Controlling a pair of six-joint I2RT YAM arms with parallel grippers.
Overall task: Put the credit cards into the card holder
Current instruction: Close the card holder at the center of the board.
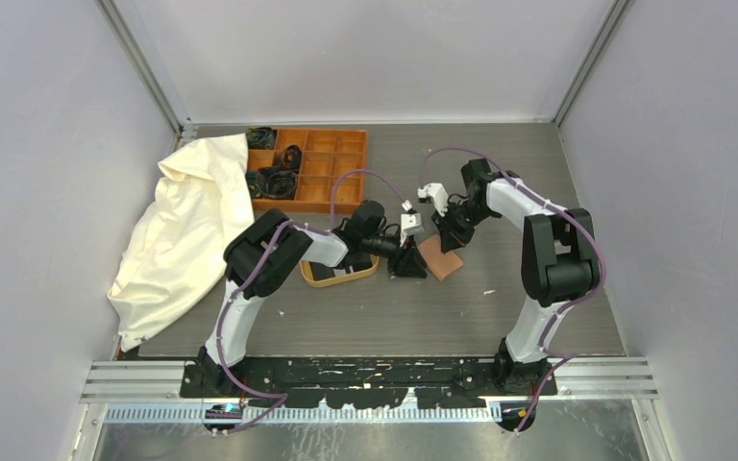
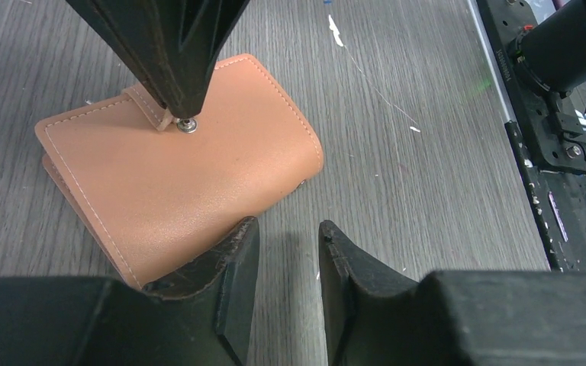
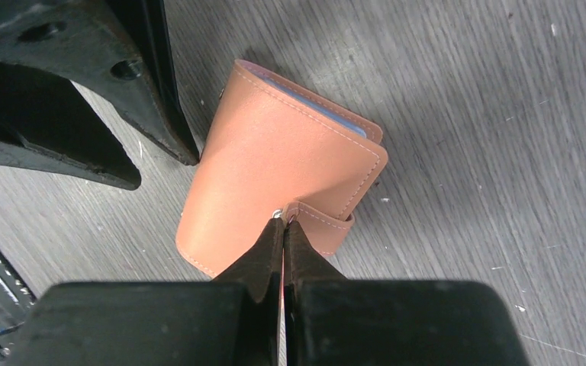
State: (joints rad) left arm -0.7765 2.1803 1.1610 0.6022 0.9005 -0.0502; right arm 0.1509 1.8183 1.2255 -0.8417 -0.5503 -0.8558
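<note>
The reddish-brown leather card holder (image 1: 439, 257) lies folded on the grey table. It also shows in the left wrist view (image 2: 175, 191) and in the right wrist view (image 3: 275, 152). My right gripper (image 1: 445, 236) is shut on the holder's snap strap beside the metal snap (image 3: 284, 223). My left gripper (image 1: 409, 261) is open and empty; its left finger rests at the holder's near edge (image 2: 288, 229). A pale blue edge shows inside the holder (image 3: 317, 103). A black credit card (image 1: 325, 273) lies in the oval wooden tray, mostly hidden by my left arm.
The oval wooden tray (image 1: 356, 278) sits under my left arm. An orange compartment box (image 1: 332, 168) with dark items stands at the back. A cream cloth (image 1: 187, 230) is heaped at the left. A black rail (image 2: 538, 152) runs along the front edge.
</note>
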